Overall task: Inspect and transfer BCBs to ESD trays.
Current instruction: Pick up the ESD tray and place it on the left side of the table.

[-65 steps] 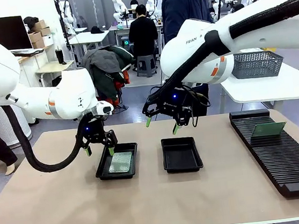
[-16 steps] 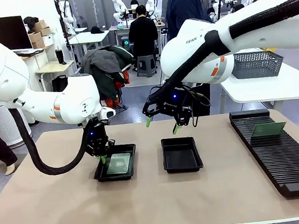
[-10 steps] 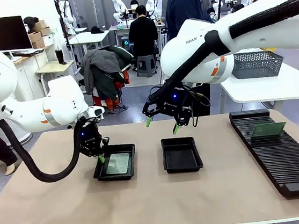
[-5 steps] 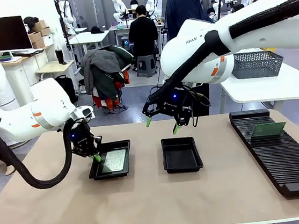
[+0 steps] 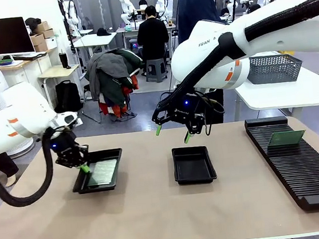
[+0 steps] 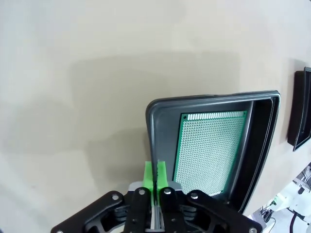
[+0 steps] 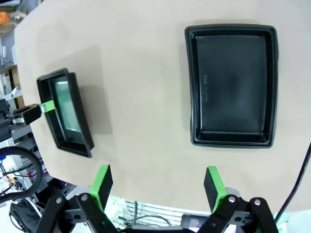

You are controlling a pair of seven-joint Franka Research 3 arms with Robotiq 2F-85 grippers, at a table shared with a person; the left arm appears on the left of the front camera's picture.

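**Left arm** (image 5: 15,121): enters low from the bench's left edge, its forearm almost level and its wrist bent down toward the bench (image 5: 158,212).

**Left pincer** (image 5: 83,167): closed. Its green pads (image 6: 149,174) are pressed together on the side wall of the left-hand ESD tray (image 5: 108,153). Whether the tray rests on the bench or is raised cannot be told.

**Left-hand ESD tray**: black, at the left part of the bench, well apart from the middle ESD tray (image 5: 178,181).

**BCB** (image 5: 102,172): lies flat on the floor of the left-hand ESD tray, its speckled green face up (image 6: 209,148).

**Right arm** (image 5: 237,41): reaches in from the right, elbow high, with its wrist hanging over the bench's middle.

**Right pincer** (image 5: 172,133): fully open and holding nothing. It hovers above the far end of the middle ESD tray, clear of it.

**Middle ESD tray**: sits flat at the centre of the bench, its floor bare (image 7: 228,30).

**Rack** (image 5: 303,166): long, black and slotted, along the bench's right side.

**Second BCB** (image 5: 285,137): stands on edge in a far slot of the rack.
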